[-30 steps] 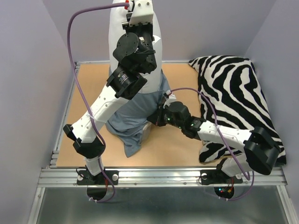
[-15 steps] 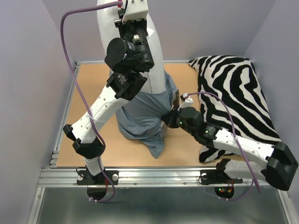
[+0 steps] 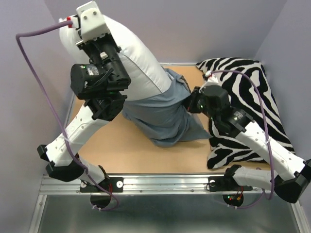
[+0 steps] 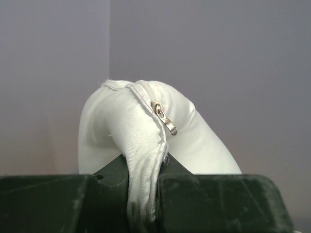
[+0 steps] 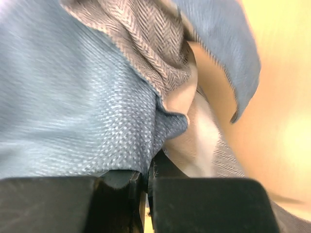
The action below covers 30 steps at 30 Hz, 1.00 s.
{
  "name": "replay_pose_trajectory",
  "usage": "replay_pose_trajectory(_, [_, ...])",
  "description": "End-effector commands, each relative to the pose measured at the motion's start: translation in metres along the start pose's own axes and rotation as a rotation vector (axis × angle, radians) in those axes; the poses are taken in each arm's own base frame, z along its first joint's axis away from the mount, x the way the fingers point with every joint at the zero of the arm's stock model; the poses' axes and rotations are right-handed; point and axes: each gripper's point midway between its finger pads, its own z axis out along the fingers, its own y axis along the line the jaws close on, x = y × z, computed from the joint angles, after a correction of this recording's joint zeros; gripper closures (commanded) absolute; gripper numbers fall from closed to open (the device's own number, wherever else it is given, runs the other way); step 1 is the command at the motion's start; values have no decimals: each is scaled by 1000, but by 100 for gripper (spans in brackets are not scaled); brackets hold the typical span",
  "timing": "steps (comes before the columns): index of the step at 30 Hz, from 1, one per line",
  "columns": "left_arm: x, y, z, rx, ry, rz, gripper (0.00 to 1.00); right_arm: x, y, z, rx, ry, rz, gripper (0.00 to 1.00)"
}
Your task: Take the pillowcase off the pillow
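step: strip | left gripper [image 4: 144, 199] pinches pillow [image 3: 141, 68] corner, raised far-left | right gripper [image 5: 145, 191] clamps pillowcase [image 3: 165, 116] hem, centre-right | we pull apart steadily along the pillow's length, both pinches firm

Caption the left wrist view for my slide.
Left gripper shut on the zippered edge of the white pillow.

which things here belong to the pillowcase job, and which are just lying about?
In the job: pillow, pinched by left gripper; pillowcase, pinched by right gripper.
Lying about: zebra cushion.
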Motion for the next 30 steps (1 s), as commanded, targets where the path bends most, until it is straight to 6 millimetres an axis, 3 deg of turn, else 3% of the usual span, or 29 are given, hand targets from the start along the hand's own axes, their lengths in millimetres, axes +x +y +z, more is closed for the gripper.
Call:
replay_pose_trajectory(1, [-14, 48, -13, -62, 26, -186, 100, -82, 25, -11, 32, -118, -88, 100])
replay_pose_trajectory(3, [11, 46, -25, -63, 95, -150, 100, -101, 36, -5, 24, -137, -96, 99])
replay_pose_trajectory(4, [19, 41, -34, -34, 126, -141, 100, -129, 53, -13, -17, -189, -85, 99])
replay_pose_trajectory(5, [36, 37, -43, -34, 163, -123, 100, -132, 51, 6, 2, -173, -95, 100])
replay_pose_trajectory(7, [52, 29, -55, -8, 197, -103, 100, -154, 61, 16, -18, -191, -90, 99])
replay_pose_trajectory(8, [67, 21, -63, 4, 215, -81, 100, -180, 73, 15, -59, -228, -84, 99])
replay_pose_trajectory(9, [76, 20, -67, -6, 233, -64, 100, -175, 73, 44, -48, -188, -89, 99])
replay_pose_trajectory(11, [95, 18, -73, -26, 257, -29, 100, -181, 78, 83, -79, -145, -88, 99])
replay_pose_trajectory(14, [107, 17, -78, -40, 277, -4, 100, -179, 73, 123, -82, -109, -101, 99])
replay_pose_trajectory(15, [112, 16, -80, -48, 286, 15, 100, -188, 77, 132, -96, -125, -101, 100])
replay_pose_trajectory(16, [116, 15, -80, -49, 287, 41, 100, -173, 68, 162, -104, -67, -93, 99])
replay_pose_trajectory(17, [120, 16, -78, -68, 290, 58, 100, -176, 74, 170, -133, -69, -88, 99])
replay_pose_trajectory(19, [128, 11, -77, -75, 287, 94, 100, -161, 72, 191, -151, -22, -87, 99])
replay_pose_trajectory(20, [132, 10, -76, -80, 286, 124, 100, -139, 67, 211, -164, 37, -80, 99])
replay_pose_trajectory(22, [142, 4, -73, -77, 273, 174, 100, -114, 61, 227, -174, 100, -76, 99])
replay_pose_trajectory(23, [146, -2, -72, -63, 261, 186, 100, -105, 57, 232, -173, 120, -71, 99])
replay_pose_trajectory(24, [150, -5, -69, -69, 255, 198, 100, -82, 45, 238, -148, 168, -64, 99])
replay_pose_trajectory(25, [148, -22, -64, -10, 225, 166, 100, -91, 54, 231, -182, 128, -61, 100])
replay_pose_trajectory(27, [145, -65, -60, 216, 236, 74, 100, -84, 53, 229, -194, 118, -56, 99])
replay_pose_trajectory(28, [164, -84, -55, 313, 302, 63, 100, -81, 53, 227, -195, 116, -54, 99])
replay_pose_trajectory(29, [184, -68, -25, 282, 359, 89, 100, -77, 49, 227, -186, 119, -54, 99])
replay_pose_trajectory(30, [191, -69, -15, 286, 381, 39, 100, -78, 50, 224, -186, 118, -52, 100])
